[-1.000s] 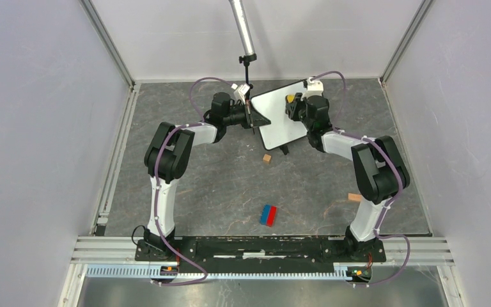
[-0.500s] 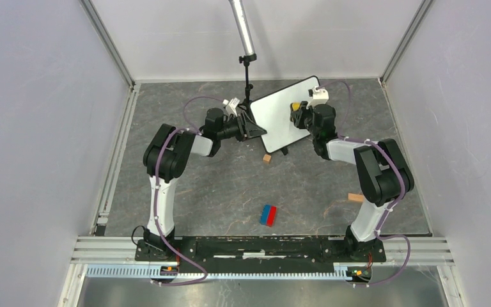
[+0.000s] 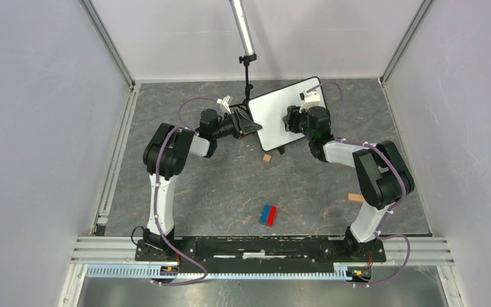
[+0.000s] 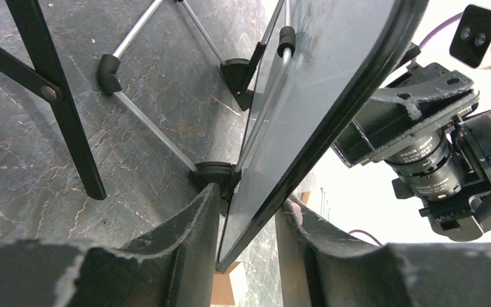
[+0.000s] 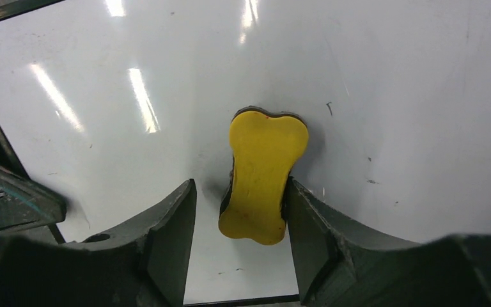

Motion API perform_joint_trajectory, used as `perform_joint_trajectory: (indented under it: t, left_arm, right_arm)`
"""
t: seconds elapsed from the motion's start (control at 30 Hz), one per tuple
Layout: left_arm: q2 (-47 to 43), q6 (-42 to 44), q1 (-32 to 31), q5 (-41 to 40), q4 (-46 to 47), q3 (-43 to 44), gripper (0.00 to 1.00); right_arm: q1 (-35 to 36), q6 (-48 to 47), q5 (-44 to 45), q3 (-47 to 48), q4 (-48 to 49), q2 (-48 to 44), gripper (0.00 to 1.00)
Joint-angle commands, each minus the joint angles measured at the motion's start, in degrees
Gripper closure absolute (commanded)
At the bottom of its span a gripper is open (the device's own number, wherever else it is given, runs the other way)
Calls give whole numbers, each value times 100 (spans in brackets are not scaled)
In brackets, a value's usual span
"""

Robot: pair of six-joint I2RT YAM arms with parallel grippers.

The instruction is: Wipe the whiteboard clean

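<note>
Grey marbled table (image 3: 217, 185): carries every item listed below.
Whiteboard (image 3: 270, 121): stands propped on its black feet at the far middle of the table. The white face leans upward and toward the table's front. In the right wrist view it shows only glare streaks and a few faint specks.
Black stand (image 3: 248, 77): rises just behind the whiteboard's left corner and carries a silver pole (image 3: 243, 29).
Left gripper (image 4: 248, 204): jaws part-way apart, straddling the whiteboard's left edge near a corner. The thin black frame runs between the two fingers. A sliver of gap shows beside the finger on the view's right, so the board is not clamped.
Right gripper (image 5: 240, 185): jaws spread, pointed squarely at the whiteboard's face.
Yellow eraser (image 5: 265, 173): bone-shaped, flat against the whiteboard's face, between the right gripper's fingers. It touches or sits just beside the finger on the view's right, with a clear gap to the other.
Red-and-blue block (image 3: 268, 215): lies near the middle of the table's front edge, well apart from the whiteboard.
Wooden blocks: one (image 3: 266, 158) lies just in front of the whiteboard; another (image 3: 355, 197) lies toward the table's right side.
</note>
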Motion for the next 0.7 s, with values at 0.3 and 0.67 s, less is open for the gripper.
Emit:
perform_joint_trajectory:
  t: [0.3,0.67]
  left_arm:
    - [-434,1124,-150,-472,-1532,215,74]
    - [-386,1054,-169,-444,-1360,250,98]
  right_arm:
    - [-5,-299,180,312,-492,-132,59]
    - [419,-98,36,66,-179,61,75]
